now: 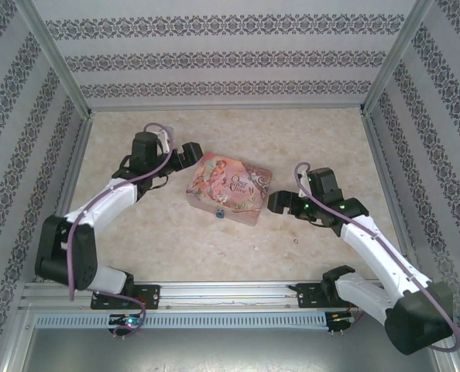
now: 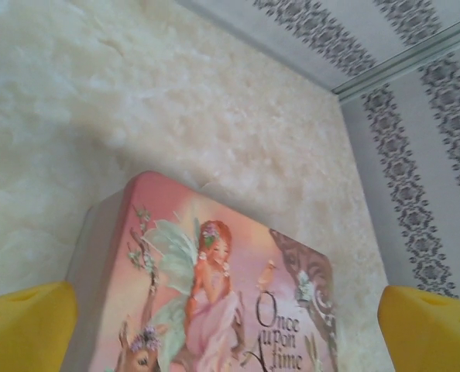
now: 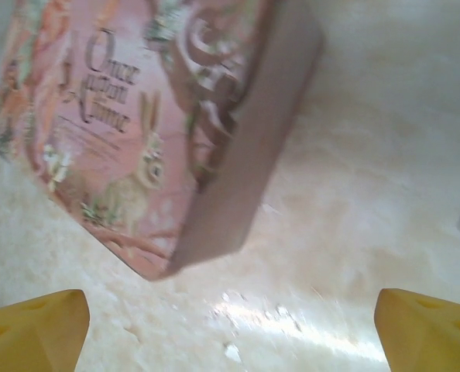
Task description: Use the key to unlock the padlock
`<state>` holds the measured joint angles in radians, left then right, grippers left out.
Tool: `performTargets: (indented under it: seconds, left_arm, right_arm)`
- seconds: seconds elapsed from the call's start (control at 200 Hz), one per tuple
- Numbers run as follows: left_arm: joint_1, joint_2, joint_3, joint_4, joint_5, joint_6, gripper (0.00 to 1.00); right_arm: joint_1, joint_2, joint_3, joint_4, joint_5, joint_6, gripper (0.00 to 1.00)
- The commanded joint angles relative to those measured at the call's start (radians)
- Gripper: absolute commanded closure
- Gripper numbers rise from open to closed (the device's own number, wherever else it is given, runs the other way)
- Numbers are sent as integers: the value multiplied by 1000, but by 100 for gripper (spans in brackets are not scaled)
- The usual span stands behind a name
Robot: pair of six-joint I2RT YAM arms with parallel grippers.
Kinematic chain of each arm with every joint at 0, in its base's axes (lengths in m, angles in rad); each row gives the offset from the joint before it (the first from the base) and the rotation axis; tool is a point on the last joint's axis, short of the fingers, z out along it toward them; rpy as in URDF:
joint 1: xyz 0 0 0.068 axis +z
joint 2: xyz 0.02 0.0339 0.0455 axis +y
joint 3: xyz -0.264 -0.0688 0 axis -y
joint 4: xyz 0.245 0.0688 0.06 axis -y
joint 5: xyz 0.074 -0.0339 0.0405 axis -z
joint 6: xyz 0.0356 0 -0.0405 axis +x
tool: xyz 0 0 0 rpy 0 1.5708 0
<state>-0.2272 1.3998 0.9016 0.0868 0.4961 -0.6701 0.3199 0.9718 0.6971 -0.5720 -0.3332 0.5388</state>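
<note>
The tiny blue padlock (image 1: 221,214) hangs at the middle of the near side wall of the pink illustrated tin (image 1: 228,190). A pale speck, likely the key (image 1: 296,241), lies on the table to the near right of the tin. My left gripper (image 1: 190,153) is at the tin's far left corner, open, its yellow fingers (image 2: 25,329) spread either side of the tin's lid (image 2: 214,294). At the tin's right end my right gripper (image 1: 276,203) is also open, fingers (image 3: 427,329) wide apart over bare table, the tin (image 3: 137,124) just ahead of them.
The beige marbled table (image 1: 323,147) is walled by patterned panels (image 1: 214,62) at the back and both sides. A metal rail (image 1: 230,294) runs along the near edge, between the arm bases.
</note>
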Motion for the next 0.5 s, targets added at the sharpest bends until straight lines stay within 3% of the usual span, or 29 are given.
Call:
performTargets:
  seconds: [0.0,0.215,0.495]
  left_arm:
    - [3,-86,-91,-37,-23,-27,0]
    - [-1,-228,-231,-26,-53,-93,0]
    - [-1,-335,-345,-30,-84,-129,1]
  right_arm:
    - [-9,-31,-6,-188,71,63,12]
    - [-12,7,-40,-220,140,74,31]
    - [-5,142,-94,-155,225,100,49]
